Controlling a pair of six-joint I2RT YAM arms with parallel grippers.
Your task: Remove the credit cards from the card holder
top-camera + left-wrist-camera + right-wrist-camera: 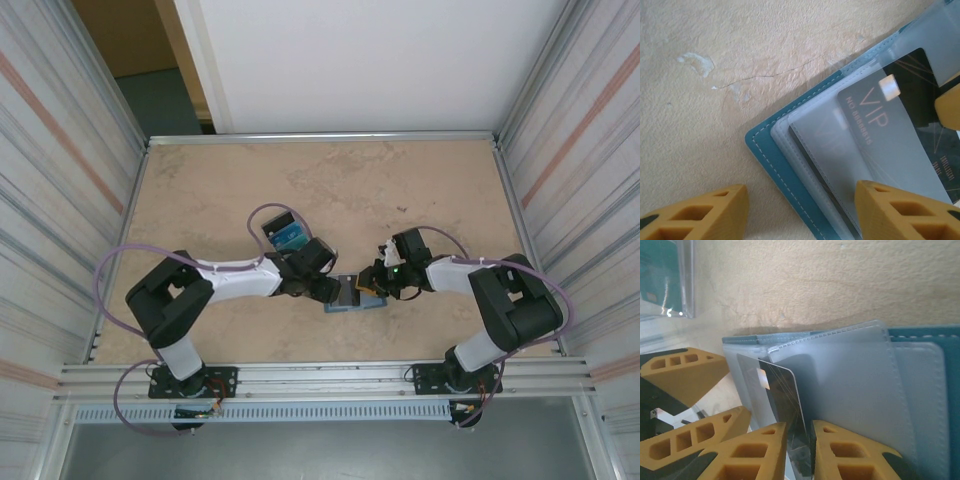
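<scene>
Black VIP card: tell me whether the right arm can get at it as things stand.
Probably yes. The right gripper has a fingertip on each side of the black VIP card where its edge sticks out of the clear sleeve, with nothing in between.

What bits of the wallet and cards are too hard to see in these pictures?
Top view: the card holder is tiny, and the left hand and right hand cover most of it.
Left wrist view: the black card runs off the right edge; its smallest print is blurred.
Right wrist view: the black card's lower end hides between the right hand's fingers; whether other cards sit in the sleeves cannot be told.
</scene>
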